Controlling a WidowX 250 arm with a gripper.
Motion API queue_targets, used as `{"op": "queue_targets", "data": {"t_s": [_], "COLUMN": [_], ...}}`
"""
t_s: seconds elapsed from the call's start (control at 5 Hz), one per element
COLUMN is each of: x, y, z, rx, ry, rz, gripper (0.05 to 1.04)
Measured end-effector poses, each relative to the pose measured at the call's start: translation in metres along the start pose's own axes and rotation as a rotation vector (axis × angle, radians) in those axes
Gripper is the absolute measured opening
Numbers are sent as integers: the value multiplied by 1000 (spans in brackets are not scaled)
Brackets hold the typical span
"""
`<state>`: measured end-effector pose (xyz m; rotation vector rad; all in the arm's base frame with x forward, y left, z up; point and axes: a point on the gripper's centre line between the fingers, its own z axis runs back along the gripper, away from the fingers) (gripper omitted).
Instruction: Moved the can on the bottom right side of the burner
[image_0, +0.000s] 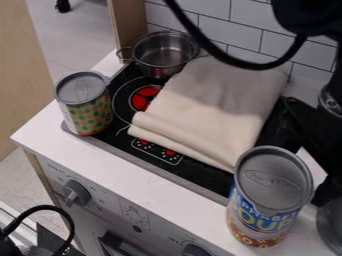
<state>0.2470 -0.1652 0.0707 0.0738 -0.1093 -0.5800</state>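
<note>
Black robot arm (308, 19) at the upper right, dark cable (257, 66) looping beneath

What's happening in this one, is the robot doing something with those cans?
The black robot arm is at the upper right of the toy stove; I can't make out it holding anything. The large soup can stands upright on the white counter, off the lower right of the burner top, which fits the task's placement. A patterned can stands at the burner top's left edge, a folded cloth covers much of its middle, and a metal pot sits behind.
</note>
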Motion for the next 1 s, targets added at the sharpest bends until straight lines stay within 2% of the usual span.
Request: {"op": "queue_targets", "data": {"t_s": [0.2, 0.4, 0.6, 0.8, 1.0], "x": [13, 26, 32, 23, 13], "y": [6, 19, 37, 65, 102], "z": [2, 4, 20, 18, 30], "rx": [15, 90, 161, 213, 196], "ry": [-71, -161, -162, -165, -219], "rz": [13, 155, 306, 477, 562], "gripper": [999, 999, 999, 999, 999]}}
